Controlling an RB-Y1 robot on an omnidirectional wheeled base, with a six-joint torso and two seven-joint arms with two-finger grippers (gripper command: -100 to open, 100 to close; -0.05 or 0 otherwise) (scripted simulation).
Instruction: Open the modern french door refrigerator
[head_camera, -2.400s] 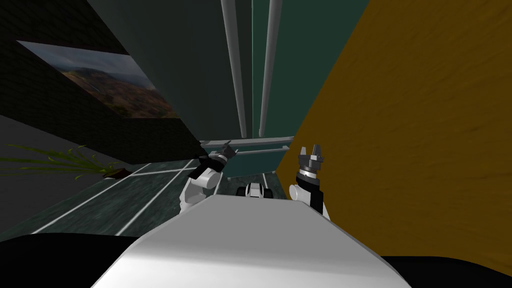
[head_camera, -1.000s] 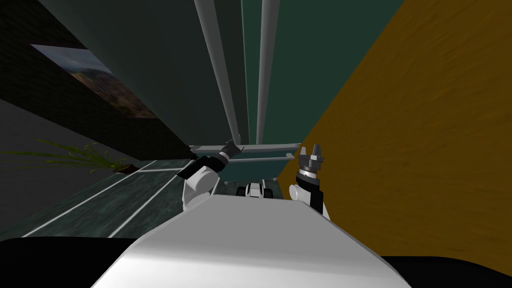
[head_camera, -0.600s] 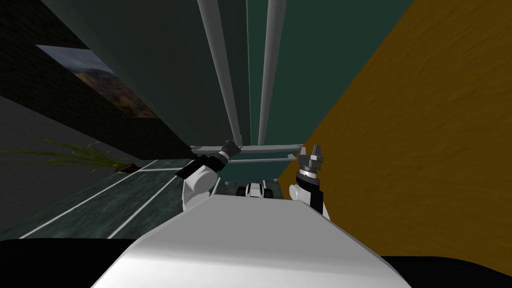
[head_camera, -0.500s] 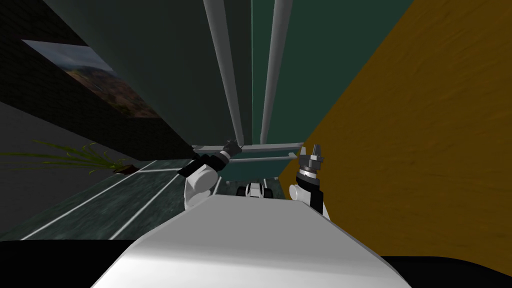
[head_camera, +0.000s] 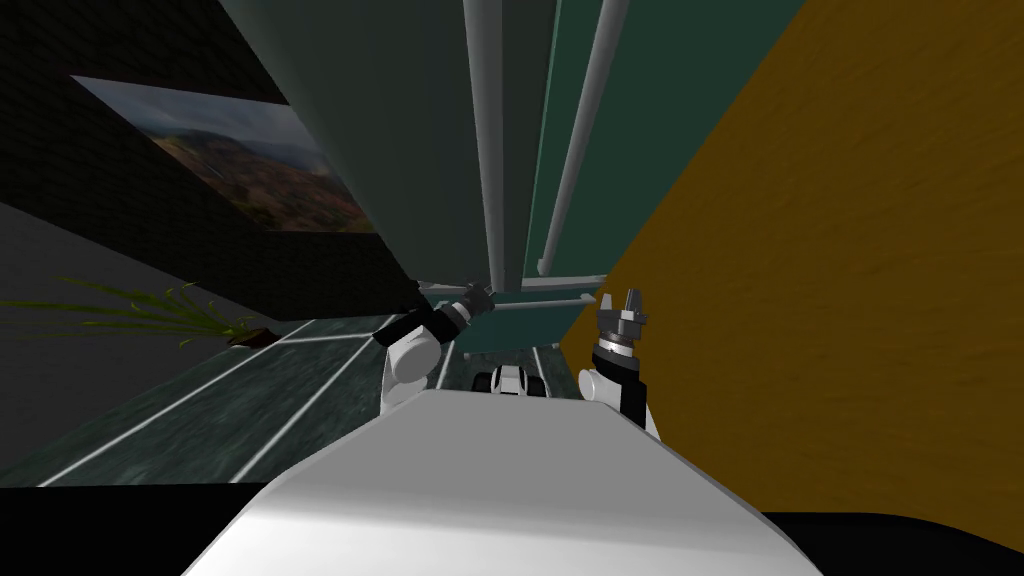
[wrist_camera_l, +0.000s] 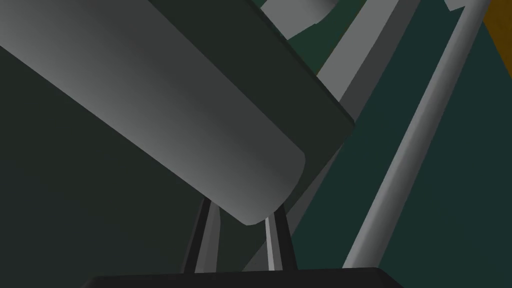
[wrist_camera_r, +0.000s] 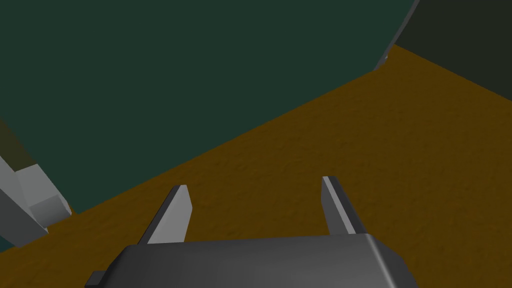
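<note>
The refrigerator has a dark grey-green left door (head_camera: 400, 130) and a teal right door (head_camera: 660, 100), each with a tall grey bar handle. My left gripper (head_camera: 478, 297) is at the bottom end of the left door's handle (head_camera: 490, 150). In the left wrist view that handle (wrist_camera_l: 175, 115) runs between the fingers (wrist_camera_l: 210, 240), which stand narrow against its sides and hold it. The right door's handle (wrist_camera_l: 415, 130) runs beside it. My right gripper (head_camera: 620, 298) hovers open and holds nothing, close to the orange-brown panel (wrist_camera_r: 350, 140) and the right door (wrist_camera_r: 175, 75).
Two horizontal grey bars (head_camera: 560, 283) cross the fridge's lower section just beyond my grippers. A tall orange-brown panel (head_camera: 850, 250) rises close on the right. A plant (head_camera: 150, 310) and a landscape picture (head_camera: 230, 160) are at the left, over a dark tiled floor (head_camera: 250, 400).
My left fingers have closed from wide open onto the left door's handle. The head view has shifted, and the left door's edge now shows wider beside the right door. The right arm has not moved.
</note>
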